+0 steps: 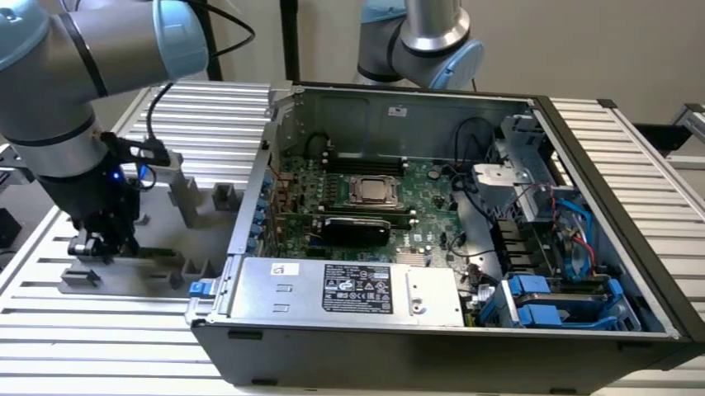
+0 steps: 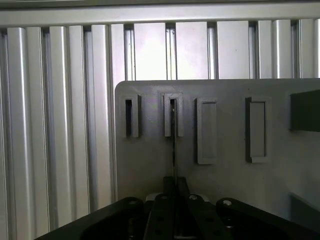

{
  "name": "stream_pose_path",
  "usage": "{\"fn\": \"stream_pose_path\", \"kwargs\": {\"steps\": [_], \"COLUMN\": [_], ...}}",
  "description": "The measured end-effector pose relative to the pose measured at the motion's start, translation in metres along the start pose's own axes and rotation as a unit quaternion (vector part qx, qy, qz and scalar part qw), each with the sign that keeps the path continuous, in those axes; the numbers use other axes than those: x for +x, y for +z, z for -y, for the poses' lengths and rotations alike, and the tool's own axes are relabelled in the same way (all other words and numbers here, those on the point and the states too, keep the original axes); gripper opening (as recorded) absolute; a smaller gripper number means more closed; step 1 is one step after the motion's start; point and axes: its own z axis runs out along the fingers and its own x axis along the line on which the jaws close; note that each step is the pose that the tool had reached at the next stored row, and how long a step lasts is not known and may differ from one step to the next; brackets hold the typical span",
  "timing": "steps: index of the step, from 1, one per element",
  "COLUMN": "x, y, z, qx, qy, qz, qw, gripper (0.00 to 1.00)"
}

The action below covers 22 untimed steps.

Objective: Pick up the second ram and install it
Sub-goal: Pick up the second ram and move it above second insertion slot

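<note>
The second ram (image 2: 173, 145) shows edge-on as a thin dark strip. It runs from a slotted block (image 2: 173, 115) on the grey fixture plate (image 2: 145, 165) back into my gripper (image 2: 174, 187). The black fingers (image 2: 164, 200) stand close on both sides of the strip, shut on it. In the exterior view my gripper (image 1: 105, 244) points down at the grey fixture (image 1: 82, 277) on the exterior view's left, beside the open computer case (image 1: 330, 346). A short greenish stretch of the ram (image 1: 154, 251) shows next to the fingers, low on the fixture.
Upright grey fixture blocks (image 1: 185, 198) stand between my gripper and the case wall. Inside the case lie the motherboard (image 1: 375, 194), long black slots (image 1: 364, 158), the power supply (image 1: 352, 289) and cables (image 1: 551, 239). Part of another arm shows behind the case. A ribbed aluminium table (image 2: 55, 125) surrounds the fixture.
</note>
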Motion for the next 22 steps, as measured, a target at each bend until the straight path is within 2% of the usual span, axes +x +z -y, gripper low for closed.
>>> {"fn": "stream_pose_path", "kwargs": {"steps": [4, 22], "x": [0.0, 0.0], "y": [-0.0127, -0.0946], "z": [-0.0006, -0.0019], "qx": [0.0, 0.0], "qy": [0.0, 0.0], "qz": [0.0, 0.0], "qw": [1.0, 1.0], "gripper": [0.0, 0.0]}}
